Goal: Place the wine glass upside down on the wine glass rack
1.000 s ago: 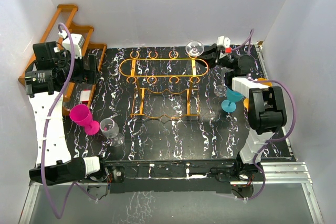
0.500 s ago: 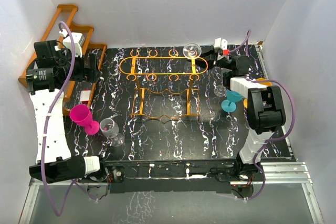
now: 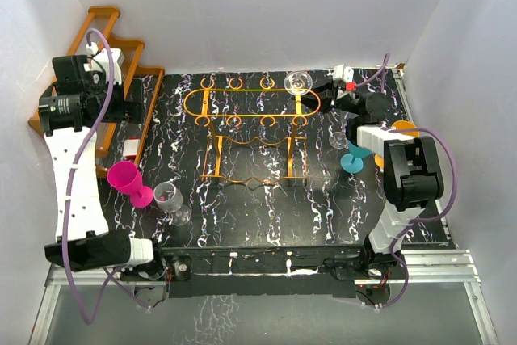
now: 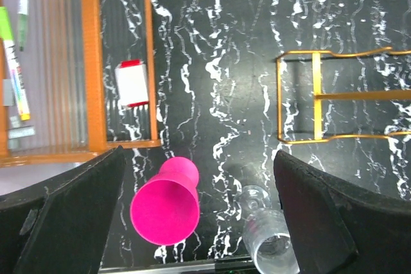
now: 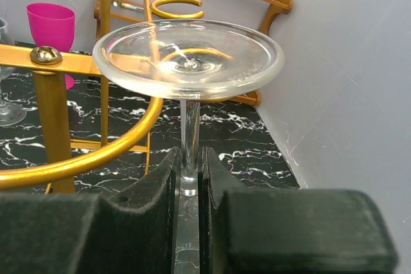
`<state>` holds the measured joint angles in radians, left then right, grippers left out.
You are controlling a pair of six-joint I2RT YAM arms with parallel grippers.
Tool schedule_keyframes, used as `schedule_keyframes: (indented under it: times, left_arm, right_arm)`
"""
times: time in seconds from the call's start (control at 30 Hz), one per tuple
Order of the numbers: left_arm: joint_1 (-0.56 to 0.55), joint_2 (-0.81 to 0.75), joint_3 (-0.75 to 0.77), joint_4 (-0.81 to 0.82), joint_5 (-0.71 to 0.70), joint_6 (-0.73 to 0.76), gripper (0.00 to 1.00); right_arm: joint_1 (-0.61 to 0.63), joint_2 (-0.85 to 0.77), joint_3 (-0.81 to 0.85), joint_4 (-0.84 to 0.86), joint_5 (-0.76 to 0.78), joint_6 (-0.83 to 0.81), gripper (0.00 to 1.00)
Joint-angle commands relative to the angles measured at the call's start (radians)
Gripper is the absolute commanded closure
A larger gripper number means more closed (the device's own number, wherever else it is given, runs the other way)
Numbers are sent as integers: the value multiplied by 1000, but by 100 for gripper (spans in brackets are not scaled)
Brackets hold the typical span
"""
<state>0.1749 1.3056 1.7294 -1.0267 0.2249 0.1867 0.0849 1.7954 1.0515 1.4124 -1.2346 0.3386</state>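
Note:
A clear wine glass (image 3: 298, 81) hangs upside down, its round foot (image 5: 188, 59) on top, at the far right end of the orange-gold wire wine glass rack (image 3: 250, 89). My right gripper (image 3: 325, 86) is shut on its stem (image 5: 189, 126); in the right wrist view the right gripper (image 5: 189, 158) pinches the stem right beside the rack's curved rail (image 5: 96, 152). The bowl is hidden below the fingers. My left gripper (image 3: 136, 105) stands open at the far left. In the left wrist view the left gripper (image 4: 199, 158) hovers with nothing between its fingers.
A pink goblet (image 3: 125, 179) and a clear glass (image 3: 171, 199) stand near the front left, below the left gripper. A teal glass (image 3: 353, 155) and an orange object (image 3: 404, 128) sit by the right arm. A brown wooden stepped rack (image 3: 105, 30) lines the left wall.
The right wrist has shifted slightly toward the front and the held glass has settled a little lower at the rack's right end. The left arm has drawn back slightly toward the wall.

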Motion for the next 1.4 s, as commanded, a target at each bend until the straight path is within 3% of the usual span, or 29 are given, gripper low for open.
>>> schedule_keyframes:
  times: [0.0, 0.17, 0.4, 0.43, 0.47, 0.5, 0.53, 0.73, 0.83, 1.0, 1.23, 1.37]
  left_arm:
    - [8, 81, 140, -216, -114, 66, 3]
    - [8, 86, 121, -404, -127, 202, 3]
    - [9, -28, -58, -408, -236, 349, 3]
    - [8, -36, -77, -408, -239, 356, 3]
    - [8, -41, -95, -408, -244, 359, 3]
    - [9, -45, -111, -407, -249, 360, 3]
    - [11, -47, -122, -405, -252, 359, 3]
    - [61, -12, -79, -375, -256, 339, 4]
    - [133, 34, -17, -403, -155, 335, 11]
    - [164, 46, -70, -406, -61, 339, 12]
    - [176, 57, -158, -392, -16, 362, 15]
    - [185, 76, -163, -323, -29, 331, 20]
  right_arm:
    - [-6, -43, -23, 69, 21, -27, 86]
    - [-6, -78, -33, 74, 36, -22, 77]
    - [-8, -104, -51, 73, 38, -30, 66]
    - [-9, -107, -55, 74, 39, -31, 59]
    - [-10, -113, -60, 73, 38, -33, 42]
    - [-11, -116, -65, 74, 36, -33, 7]
    - [-13, -119, -69, 75, 35, -35, 2]
    - [-45, -152, -104, 57, 43, -58, 1]
    - [-79, -182, -128, 44, 103, -61, 1]
    - [-111, -252, -156, -85, 216, -130, 1]
    - [-111, -388, -201, -433, 426, -367, 1]
    - [-112, -492, -274, -444, 530, -425, 1]
